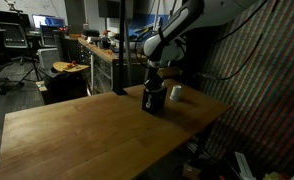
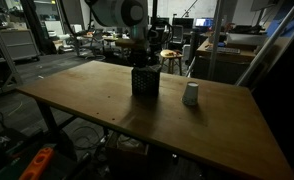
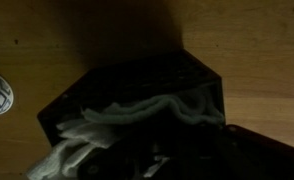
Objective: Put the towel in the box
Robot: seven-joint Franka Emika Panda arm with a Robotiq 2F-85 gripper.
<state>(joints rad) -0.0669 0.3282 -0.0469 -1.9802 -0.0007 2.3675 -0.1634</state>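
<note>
Only the wrist view shows the towel [image 3: 137, 118] inside the box [image 3: 192, 78]. I cannot tell how far open the end effector [image 2: 141, 62] above it is.

Pale, crumpled cloth towel [image 3: 137, 112] inside a matt black box [image 3: 147, 75]; beneath the box, smooth wooden table [image 2: 87, 95] with visible grain and slight sheen; beside the box, smooth-looking white cup [image 2: 191, 95].
</note>
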